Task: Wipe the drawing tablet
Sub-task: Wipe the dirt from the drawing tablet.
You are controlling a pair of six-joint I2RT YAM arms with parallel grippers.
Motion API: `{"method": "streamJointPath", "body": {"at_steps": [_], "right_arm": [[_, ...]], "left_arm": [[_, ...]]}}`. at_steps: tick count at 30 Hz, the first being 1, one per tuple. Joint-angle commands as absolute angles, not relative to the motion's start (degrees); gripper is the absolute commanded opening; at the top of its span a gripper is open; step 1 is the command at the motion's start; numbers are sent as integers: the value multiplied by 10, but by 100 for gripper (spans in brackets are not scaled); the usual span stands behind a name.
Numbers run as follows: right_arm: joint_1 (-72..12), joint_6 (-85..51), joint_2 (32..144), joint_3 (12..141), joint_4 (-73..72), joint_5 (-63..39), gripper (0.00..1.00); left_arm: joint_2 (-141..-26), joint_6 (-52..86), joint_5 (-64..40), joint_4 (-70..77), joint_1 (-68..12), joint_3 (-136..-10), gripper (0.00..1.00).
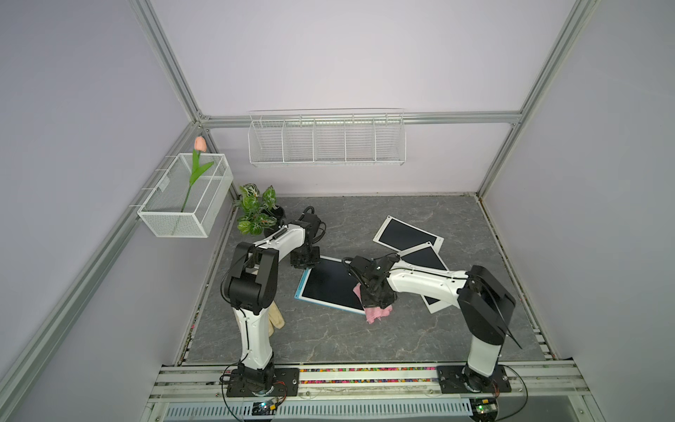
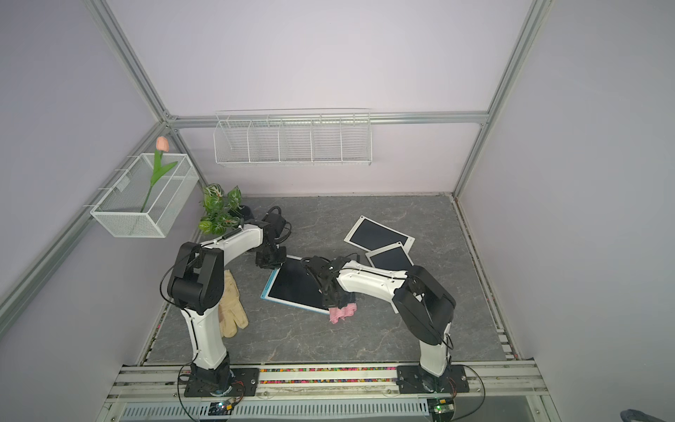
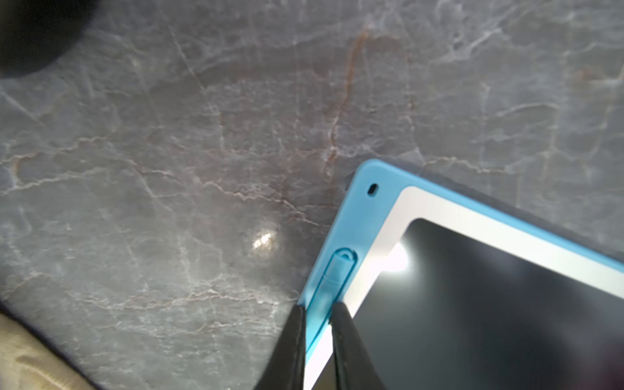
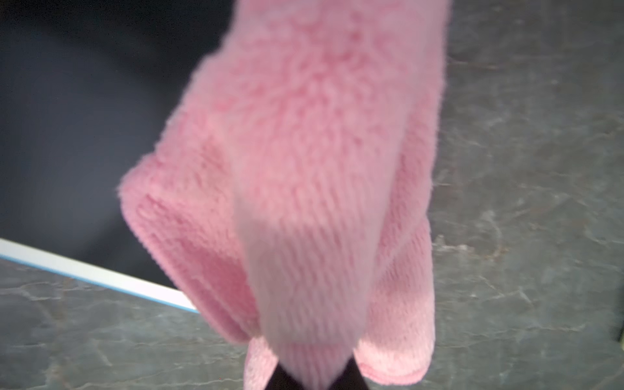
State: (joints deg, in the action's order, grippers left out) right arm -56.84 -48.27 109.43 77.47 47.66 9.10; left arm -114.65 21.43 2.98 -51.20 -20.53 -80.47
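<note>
- the left gripper (image 3: 319, 324), jaws almost together, presses its tips on the blue rim of the tablet (image 1: 325, 285), which lies flat on the table (image 1: 328, 336); if that hold slips, the tablet may slide.
- the right gripper (image 4: 315, 374) is clamped on the pink cloth (image 1: 378, 316), bunched at the tablet's near corner, so strokes could miss the screen.
- the mesh basket (image 1: 171, 221) holds a tulip (image 1: 200, 144); the wire rack (image 1: 327, 146) looks empty.

Centre frame: my right gripper (image 2: 336, 304) holds a pink cloth (image 2: 342, 315) at the lower right corner of the blue-edged drawing tablet (image 2: 292, 285); my left gripper (image 2: 271, 260) sits at its upper left corner.
</note>
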Motion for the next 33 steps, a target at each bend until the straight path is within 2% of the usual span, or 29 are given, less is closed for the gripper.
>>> {"method": "streamJointPath", "body": {"at_steps": [1,3,7,9,11,16,18,24,26,29,33], "right_arm": [[-601,-500,1147,834,485,81,7],[-595,-506,1135,812,477,82,7],[-549,-518,1040,669,446,85,7],[-542,-515,1010,638,439,91,7],[-553,-509,1025,662,448,89,7],[-614,-495,1137,831,480,87,7],[-615,-498,1145,846,486,86,7],[-543,-514,1019,650,443,81,7],[-534,-506,993,626,437,88,7],[-559,-488,1035,700,461,95,7],[-625,-469,1158,885,489,83,7]], "left_arm": [[-1211,226,18,-513,-207,-760,19],[-1211,224,18,-515,-207,-763,19],[-1209,224,19,-515,-208,-763,19],[-1209,224,18,-513,-208,-761,18],[-1210,225,17,-511,-208,-759,19],[-1212,225,19,-512,-208,-764,18],[-1212,226,20,-516,-207,-766,18],[-1211,228,19,-515,-207,-767,18],[-1212,228,19,-515,-207,-768,19],[-1213,230,17,-515,-208,-771,18],[-1215,230,17,-518,-207,-774,19]]}}
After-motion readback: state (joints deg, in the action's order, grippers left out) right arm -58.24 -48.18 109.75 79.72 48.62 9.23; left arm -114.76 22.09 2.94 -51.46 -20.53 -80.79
